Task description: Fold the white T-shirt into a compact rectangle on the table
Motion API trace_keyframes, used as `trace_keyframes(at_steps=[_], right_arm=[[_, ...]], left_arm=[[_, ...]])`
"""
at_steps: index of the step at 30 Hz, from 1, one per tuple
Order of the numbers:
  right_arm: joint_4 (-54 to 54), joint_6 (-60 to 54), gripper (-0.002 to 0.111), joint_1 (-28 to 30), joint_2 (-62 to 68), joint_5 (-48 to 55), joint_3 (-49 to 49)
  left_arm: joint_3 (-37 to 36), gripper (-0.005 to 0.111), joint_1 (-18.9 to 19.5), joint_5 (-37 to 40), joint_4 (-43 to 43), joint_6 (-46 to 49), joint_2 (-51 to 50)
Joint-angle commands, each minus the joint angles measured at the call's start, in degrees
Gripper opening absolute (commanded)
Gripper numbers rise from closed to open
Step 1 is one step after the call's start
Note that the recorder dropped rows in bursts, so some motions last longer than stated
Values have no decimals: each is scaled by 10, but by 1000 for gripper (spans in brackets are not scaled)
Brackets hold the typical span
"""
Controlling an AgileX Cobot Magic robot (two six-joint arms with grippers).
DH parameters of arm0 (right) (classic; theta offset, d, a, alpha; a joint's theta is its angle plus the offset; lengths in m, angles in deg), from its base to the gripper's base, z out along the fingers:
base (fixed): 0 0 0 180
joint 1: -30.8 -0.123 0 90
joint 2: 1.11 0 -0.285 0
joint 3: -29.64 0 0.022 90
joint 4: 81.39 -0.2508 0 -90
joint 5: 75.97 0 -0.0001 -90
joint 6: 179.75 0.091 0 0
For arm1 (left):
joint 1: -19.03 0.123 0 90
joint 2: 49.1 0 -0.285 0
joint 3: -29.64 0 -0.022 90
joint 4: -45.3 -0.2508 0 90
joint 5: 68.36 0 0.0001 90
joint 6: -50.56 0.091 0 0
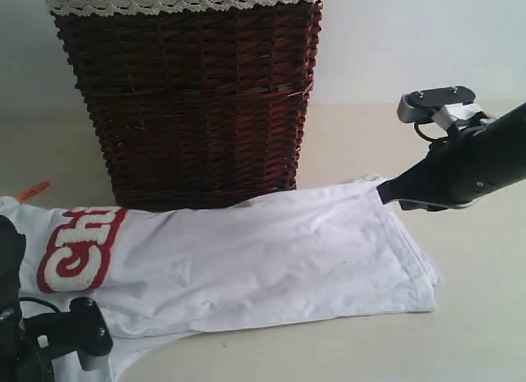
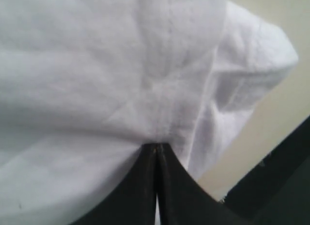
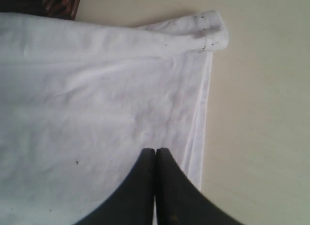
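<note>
Over at three o'clock in the exterior view, there's the right arm (image 1: 481, 164): a smooth black shell, rounded, narrowing to a dark wedge. Riding on it toward two o'clock is a silver-grey camera mount (image 1: 438, 105), its flat dark top plate dotted with what look like small screws, and a thin black cable (image 1: 422, 134) loops beneath. Down at seven o'clock, the left arm (image 1: 12, 316) is black too, with a rounded black knob (image 1: 86, 329) and a pale grey piece just under it. Close in now on the right tool (image 3: 155, 150): two matte black fingers tapering to a narrow tip, a thin seam between. The left tool (image 2: 157, 146) has the same black pair and the same taper.
</note>
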Motion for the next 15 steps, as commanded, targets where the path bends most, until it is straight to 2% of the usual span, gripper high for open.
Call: trace_keyframes(at_steps=[1,6,10,15], right_arm=[[-2,-5,0,-1,0,24,-4],[-3,-18,0,-1,0,62,-4],[-33,-48,0,-1,0,100,-4],[-77,-104,0,-1,1,132,-3]], left_arm=[[-13,0,-10,32,4,-3,-10],[-13,0,-10,97,31,-3,-10],[-6,0,-10,101,44,6,2],[51,0,-10,93,88,30,65]])
